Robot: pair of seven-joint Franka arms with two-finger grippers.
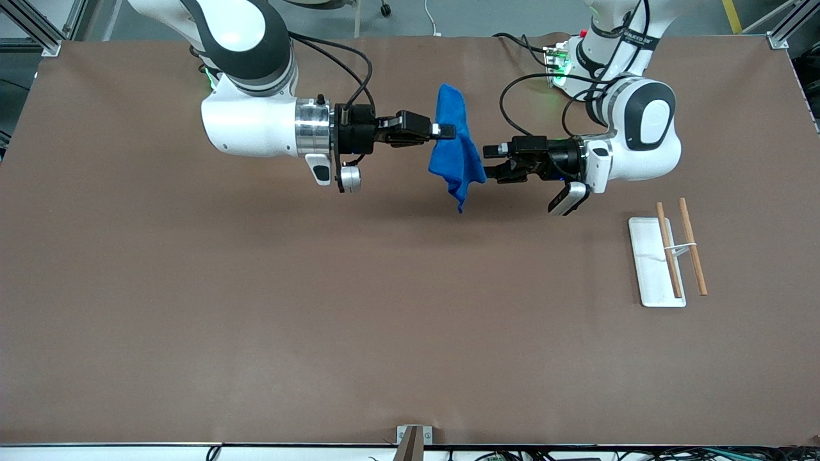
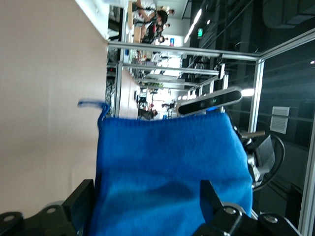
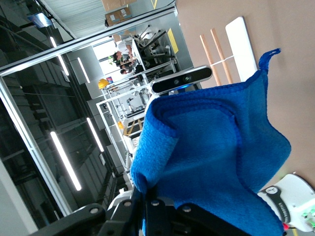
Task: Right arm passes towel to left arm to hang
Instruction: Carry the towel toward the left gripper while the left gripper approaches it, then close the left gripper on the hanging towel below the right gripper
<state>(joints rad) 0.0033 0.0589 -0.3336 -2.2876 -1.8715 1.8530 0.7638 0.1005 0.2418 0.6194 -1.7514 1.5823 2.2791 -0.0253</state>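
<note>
The blue towel (image 1: pixel 455 153) hangs in the air over the table's middle, toward the robots' bases. My right gripper (image 1: pixel 446 131), on the arm with the silver collar, is shut on the towel's upper part. In the right wrist view the towel (image 3: pixel 216 157) spreads out from the closed gripper (image 3: pixel 150 196). My left gripper (image 1: pixel 488 161) is level with the towel's edge, its jaws open. In the left wrist view the towel (image 2: pixel 167 172) fills the gap between the open fingers of the left gripper (image 2: pixel 145 194); I cannot tell if they touch it.
A white rack base (image 1: pixel 648 269) with two wooden rods (image 1: pixel 693 246) lies on the brown table toward the left arm's end, nearer the front camera than the left gripper. It also shows in the right wrist view (image 3: pixel 238 39).
</note>
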